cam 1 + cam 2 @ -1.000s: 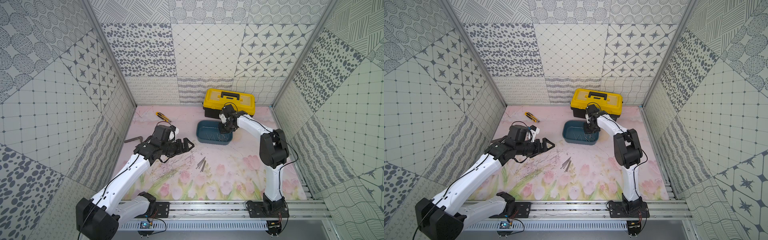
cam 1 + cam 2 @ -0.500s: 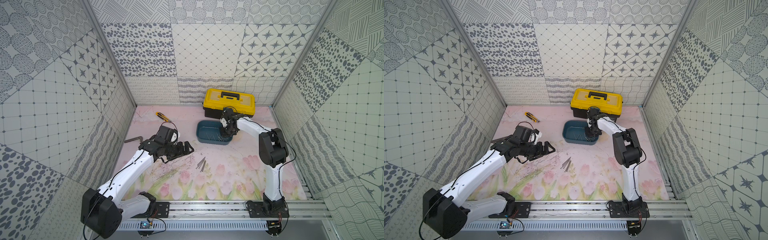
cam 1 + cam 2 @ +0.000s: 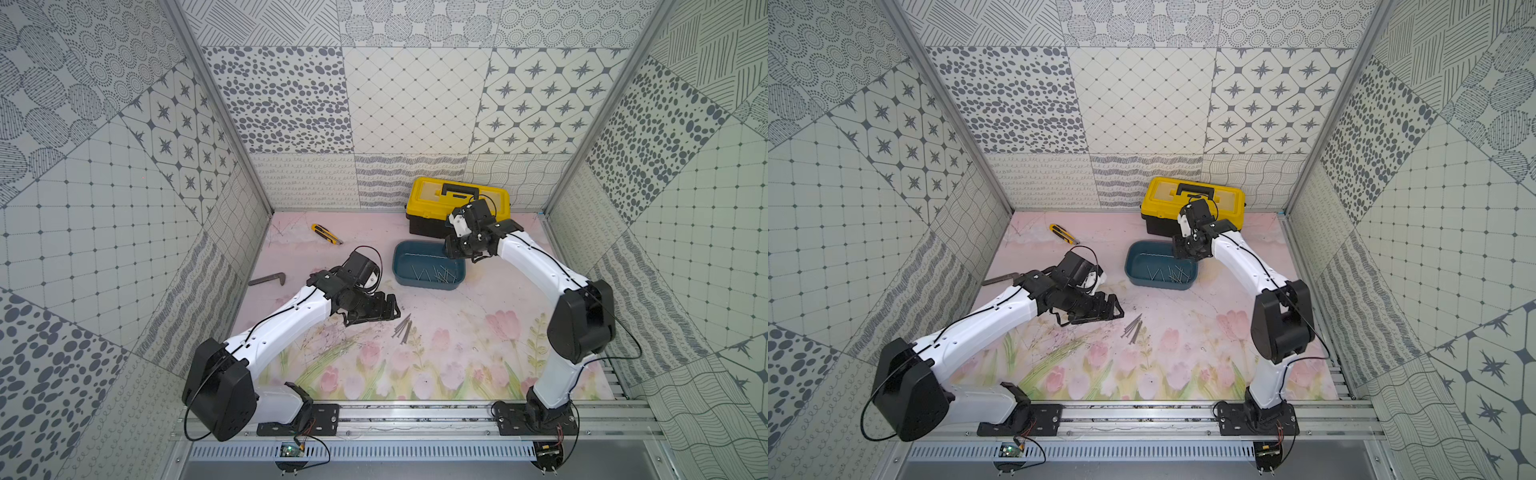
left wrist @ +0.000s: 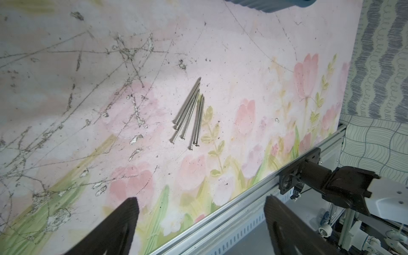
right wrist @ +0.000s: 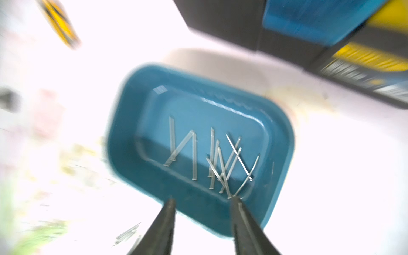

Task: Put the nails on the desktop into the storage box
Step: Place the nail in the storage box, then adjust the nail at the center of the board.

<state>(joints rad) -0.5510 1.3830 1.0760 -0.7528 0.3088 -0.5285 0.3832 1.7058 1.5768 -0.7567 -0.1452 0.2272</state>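
Observation:
Several thin grey nails [image 3: 402,328] [image 3: 1133,328] [image 4: 189,114] lie in a tight bundle on the pink tulip-printed desktop [image 3: 457,332]. My left gripper [image 3: 388,309] [image 3: 1115,309] [image 4: 200,198] hovers just left of them, open and empty. The teal storage box [image 3: 428,285] [image 3: 1158,284] [image 5: 123,136] holds several more nails [image 3: 434,272] [image 5: 212,159]. My right gripper [image 3: 459,251] [image 3: 1183,251] [image 5: 203,199] hangs over the box's far right corner, open, with nothing between its fingers. The right wrist view is blurred.
A yellow-and-black toolbox [image 3: 457,199] stands behind the box, close to the right wrist. A yellow utility knife [image 3: 326,233] lies at the back left. An L-shaped dark bar [image 3: 268,279] rests by the left wall. A metal rail [image 3: 415,409] runs along the front edge.
My right gripper has opened over the storage box. The left gripper has moved forward and right, closer to the nails on the desktop.

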